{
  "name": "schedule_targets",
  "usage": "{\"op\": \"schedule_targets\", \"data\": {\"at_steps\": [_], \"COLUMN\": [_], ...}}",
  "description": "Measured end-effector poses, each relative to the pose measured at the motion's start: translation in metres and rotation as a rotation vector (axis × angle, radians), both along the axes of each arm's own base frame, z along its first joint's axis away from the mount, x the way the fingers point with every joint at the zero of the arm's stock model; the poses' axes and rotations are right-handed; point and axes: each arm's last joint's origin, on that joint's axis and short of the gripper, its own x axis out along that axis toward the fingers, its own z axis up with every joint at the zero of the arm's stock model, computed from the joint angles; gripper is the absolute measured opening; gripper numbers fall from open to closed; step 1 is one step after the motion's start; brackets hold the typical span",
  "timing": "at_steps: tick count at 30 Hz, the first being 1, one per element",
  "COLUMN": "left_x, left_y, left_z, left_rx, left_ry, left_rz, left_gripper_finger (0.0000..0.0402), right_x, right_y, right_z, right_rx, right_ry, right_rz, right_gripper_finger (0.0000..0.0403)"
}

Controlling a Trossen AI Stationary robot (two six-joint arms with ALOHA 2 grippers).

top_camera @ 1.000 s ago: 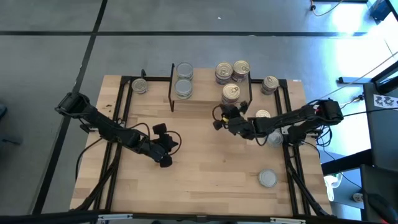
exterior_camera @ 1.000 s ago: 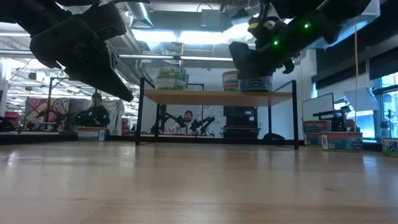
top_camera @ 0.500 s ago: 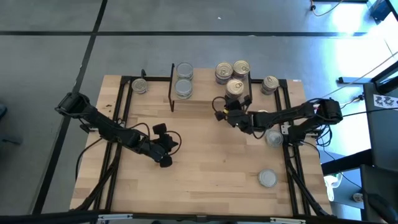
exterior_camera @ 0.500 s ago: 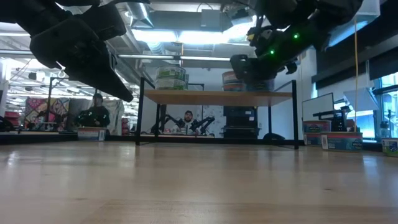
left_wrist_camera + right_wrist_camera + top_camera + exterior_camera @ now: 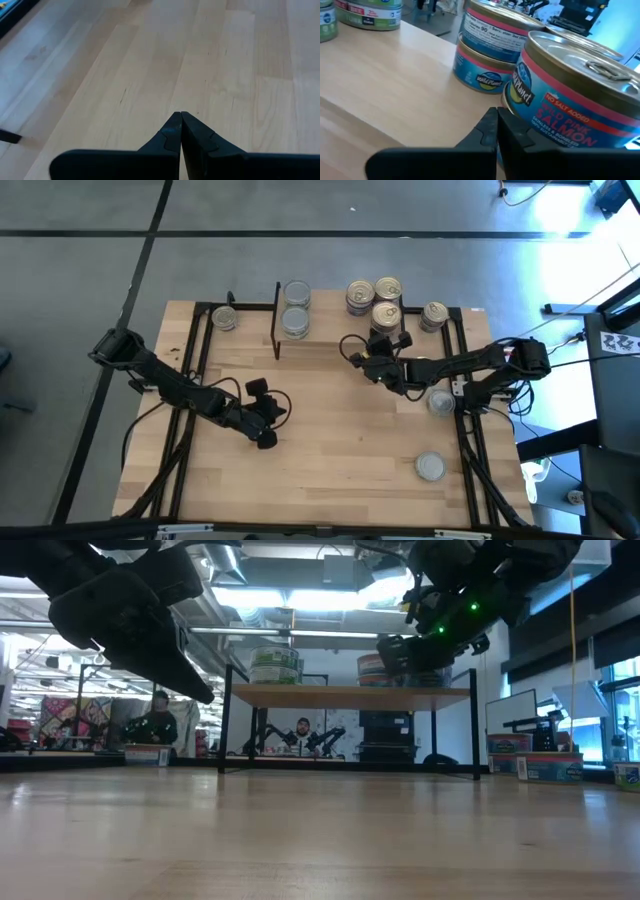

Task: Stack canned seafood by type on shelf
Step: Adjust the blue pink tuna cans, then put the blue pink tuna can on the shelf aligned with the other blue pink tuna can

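Note:
The shelf (image 5: 325, 340) stands at the table's far side. It carries two stacks of silver-lid cans (image 5: 296, 306) on its left part and three stacks of gold-lid cans (image 5: 373, 298) on its right part. My right gripper (image 5: 379, 340) is shut, level with the shelf top, just near of the nearest gold-lid can (image 5: 386, 313). That can is a pink salmon tin (image 5: 570, 100) standing upright beside another like it (image 5: 487, 47). My left gripper (image 5: 265, 418) is shut and hangs over bare table (image 5: 210, 60) left of centre. My right gripper has its shut fingertips (image 5: 492, 117) against the lower side wall (image 5: 517, 102) of the salmon tin, on the tin's near side. The fingers come level from the table's near side. The tin stands upright in a stack on the shelf top (image 5: 395, 70).
Loose cans on the table: a gold-lid one (image 5: 224, 318) left of the shelf, another (image 5: 434, 313) right of it, and silver-lid ones (image 5: 441, 402) (image 5: 430, 467) near the right edge. The low view shows people in the room behind the shelf (image 5: 340, 695).
My right gripper has moved toward the table's far edge, fingers staying shut. The gold-lid stack ahead of it has slid across the shelf top, away from the near edge, and now stands next to the other two gold-lid stacks. The left arm has kept still.

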Motion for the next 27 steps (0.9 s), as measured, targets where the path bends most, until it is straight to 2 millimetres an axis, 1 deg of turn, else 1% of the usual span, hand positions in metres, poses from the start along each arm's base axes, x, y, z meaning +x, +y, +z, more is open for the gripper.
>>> {"op": "schedule_targets", "data": {"at_steps": [5, 7, 8, 10, 13, 15, 17, 19, 21, 22, 25, 27], "left_x": [0.000, 0.000, 0.000, 0.000, 0.000, 0.000, 0.000, 0.000, 0.000, 0.000, 0.000, 0.000], "left_y": [0.000, 0.000, 0.000, 0.000, 0.000, 0.000, 0.000, -0.001, -0.001, -0.001, 0.000, 0.000], "left_z": [0.000, 0.000, 0.000, 0.000, 0.000, 0.000, 0.000, 0.000, 0.000, 0.000, 0.000, 0.000], "left_rx": [-0.004, -0.004, -0.004, -0.005, -0.014, -0.020, -0.025, -0.027, -0.026, -0.027, -0.023, -0.024], "left_ry": [-0.002, -0.002, -0.001, -0.002, -0.008, -0.011, -0.014, -0.016, -0.016, -0.016, -0.015, -0.015], "left_rz": [0.003, 0.003, 0.003, 0.004, 0.010, 0.015, 0.018, 0.018, 0.018, 0.019, 0.016, 0.016], "left_gripper_finger": [0.0005, 0.0005, 0.0005, 0.0005, 0.0005, 0.0005, 0.0005, 0.0005, 0.0005, 0.0005, 0.0005, 0.0005], "right_x": [0.002, 0.006, 0.009, 0.015, 0.014, 0.007, -0.003, -0.015, -0.026, -0.032, -0.051, -0.064], "right_y": [0.001, 0.007, 0.013, 0.030, 0.065, 0.091, 0.112, 0.125, 0.131, 0.131, 0.126, 0.119], "right_z": [0.002, 0.009, 0.015, 0.028, 0.047, 0.061, 0.072, 0.076, 0.077, 0.075, 0.064, 0.055], "right_rx": [-0.012, -0.020, -0.028, -0.038, -0.023, 0.019, 0.114, 0.255, 0.399, 0.463, 0.589, 0.623], "right_ry": [0.027, 0.049, 0.055, 0.071, 0.141, 0.181, 0.212, 0.265, 0.308, 0.331, 0.416, 0.470], "right_rz": [0.021, 0.063, 0.087, 0.163, 0.316, 0.435, 0.545, 0.612, 0.615, 0.590, 0.443, 0.319], "right_gripper_finger": [0.0010, 0.0010, 0.0010, 0.0010, 0.0010, 0.0010, 0.0010, 0.0010, 0.0010, 0.0010, 0.0010, 0.0010]}}
